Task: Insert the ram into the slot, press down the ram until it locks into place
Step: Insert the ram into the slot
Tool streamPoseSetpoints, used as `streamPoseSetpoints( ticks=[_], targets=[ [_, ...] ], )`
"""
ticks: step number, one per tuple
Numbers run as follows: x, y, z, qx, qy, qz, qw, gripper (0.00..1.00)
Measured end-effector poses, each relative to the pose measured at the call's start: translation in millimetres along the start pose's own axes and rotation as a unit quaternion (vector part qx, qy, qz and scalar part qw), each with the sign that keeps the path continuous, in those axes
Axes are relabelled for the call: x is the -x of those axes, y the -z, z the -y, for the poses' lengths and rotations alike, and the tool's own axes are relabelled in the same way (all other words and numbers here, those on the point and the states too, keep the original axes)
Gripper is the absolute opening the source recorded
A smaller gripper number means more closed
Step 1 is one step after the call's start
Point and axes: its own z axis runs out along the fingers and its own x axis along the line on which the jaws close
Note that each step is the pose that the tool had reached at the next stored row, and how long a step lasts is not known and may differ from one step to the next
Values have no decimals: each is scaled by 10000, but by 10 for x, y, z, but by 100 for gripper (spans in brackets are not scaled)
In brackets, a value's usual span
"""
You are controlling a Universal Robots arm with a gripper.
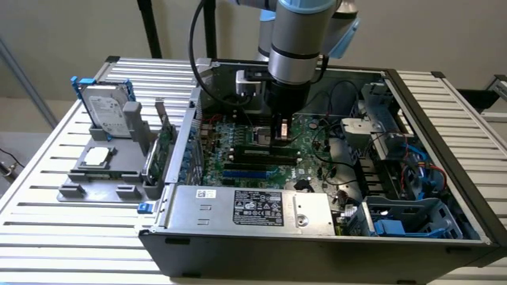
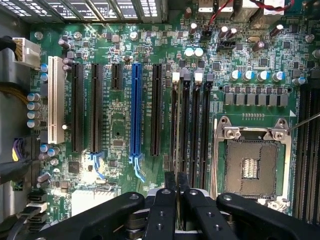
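The ram [image 2: 176, 125] shows edge-on as a thin strip standing in the outermost of the black memory slots [image 2: 192, 125], beside the CPU socket [image 2: 251, 167]. My gripper [image 2: 176, 181] is shut, its two black fingertips pressed together right over the ram's near end. Whether the tips touch its top edge I cannot tell. In the exterior view the gripper [image 1: 279, 135] reaches straight down into the open computer case, just above the memory slots [image 1: 262, 155] on the green motherboard [image 1: 237, 133].
The case walls [image 1: 317, 237] and power supply [image 1: 246, 208] hem in the motherboard; cables and a drive cage [image 1: 396, 160] crowd the exterior view's right. A grey holder [image 1: 103, 166] with a hard drive [image 1: 107, 110] and a wide expansion card [image 1: 162, 145] stands outside on the exterior view's left.
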Motion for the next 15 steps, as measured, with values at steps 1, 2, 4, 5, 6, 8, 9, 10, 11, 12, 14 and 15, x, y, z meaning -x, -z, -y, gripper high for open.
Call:
streamPoseSetpoints(
  ticks=[1, 2, 4, 5, 6, 8, 9, 10, 11, 12, 14, 15],
  targets=[
    [0, -1, 0, 2, 0, -4, 10000, 13],
    [-1, -1, 0, 3, 0, -6, 10000, 13],
    [0, -4, 0, 3, 0, -5, 10000, 13],
    [0, -5, 0, 3, 0, -5, 10000, 13],
    [0, -8, 0, 2, 0, -4, 10000, 13],
    [1, -12, 0, 2, 0, -5, 10000, 13],
    [1, -14, 0, 2, 0, -5, 10000, 13],
    [1, -17, 1, 2, 0, -4, 10000, 13],
    [1, -20, 1, 2, 0, -4, 10000, 13],
    [2, -24, 1, 2, 0, -4, 10000, 13],
    [1, -29, 1, 3, 0, -5, 10000, 13],
    [1, -30, 1, 3, 0, -6, 10000, 13]
  ],
)
